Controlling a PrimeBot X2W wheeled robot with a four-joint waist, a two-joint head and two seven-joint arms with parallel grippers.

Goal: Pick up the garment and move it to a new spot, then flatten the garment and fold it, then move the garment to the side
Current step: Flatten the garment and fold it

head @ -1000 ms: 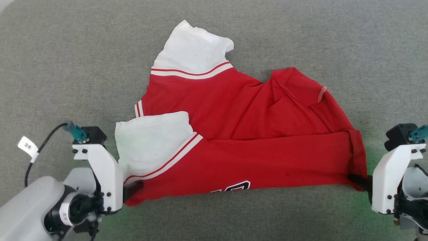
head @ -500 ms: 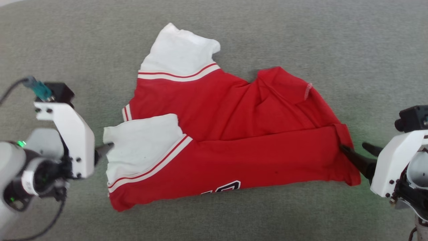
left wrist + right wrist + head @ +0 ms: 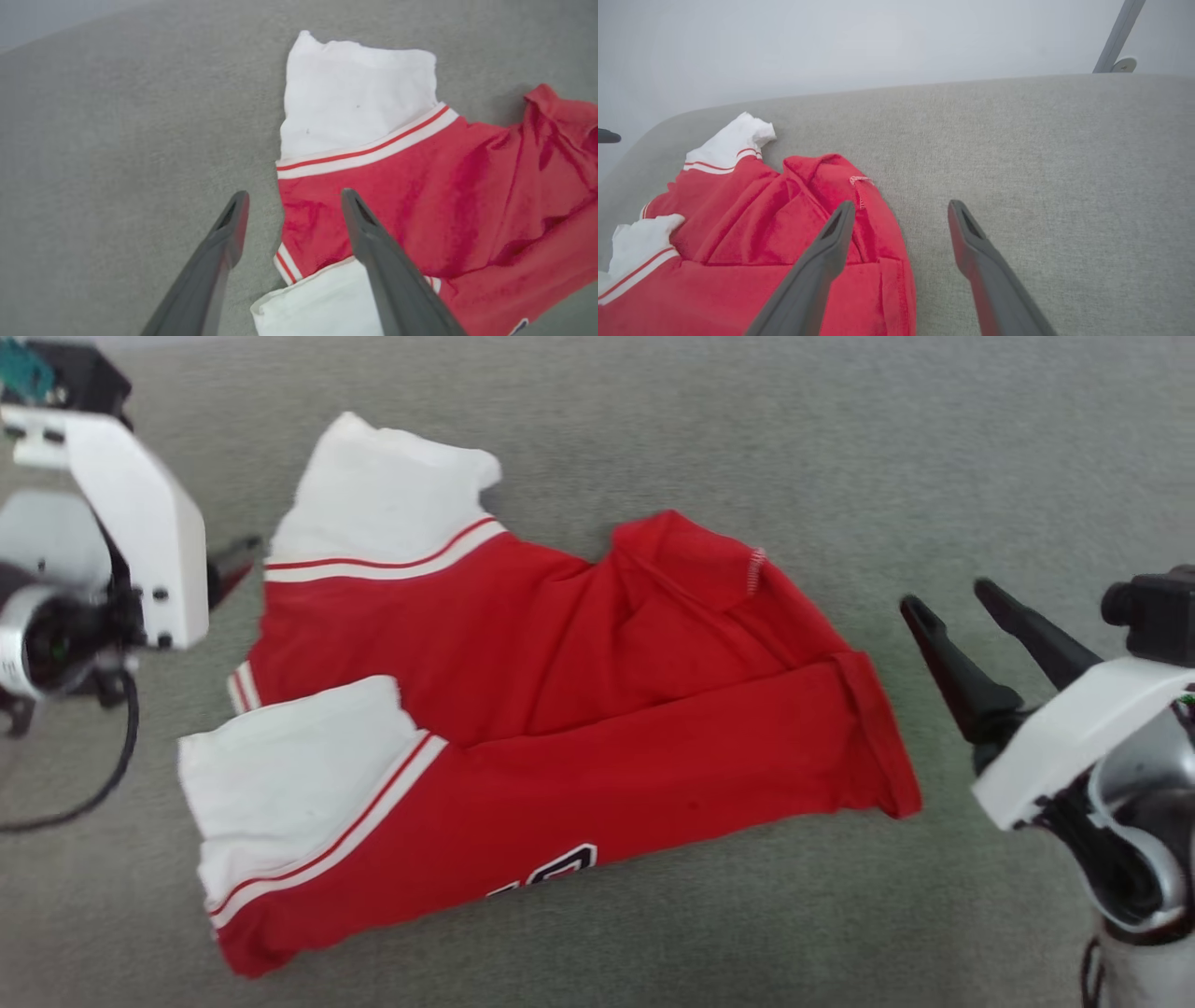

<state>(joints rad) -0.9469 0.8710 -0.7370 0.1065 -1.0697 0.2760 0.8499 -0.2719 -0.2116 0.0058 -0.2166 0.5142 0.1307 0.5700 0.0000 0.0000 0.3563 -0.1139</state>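
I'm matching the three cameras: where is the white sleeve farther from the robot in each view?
Head view: far white sleeve, upper left.
Left wrist view: sleeve at top centre.
Right wrist view: sleeve at left, mid-height.
Shared landmark: the red-white striped trim where it meets the red body.

You have bare grey fabric-covered desk (image 3: 934, 448) at twelve and six o'clock of the crumpled red-and-white jersey (image 3: 560, 709).

White brackets (image 3: 140, 513), dark pincer fingers (image 3: 952, 663), perhaps teal plug (image 3: 21, 373)
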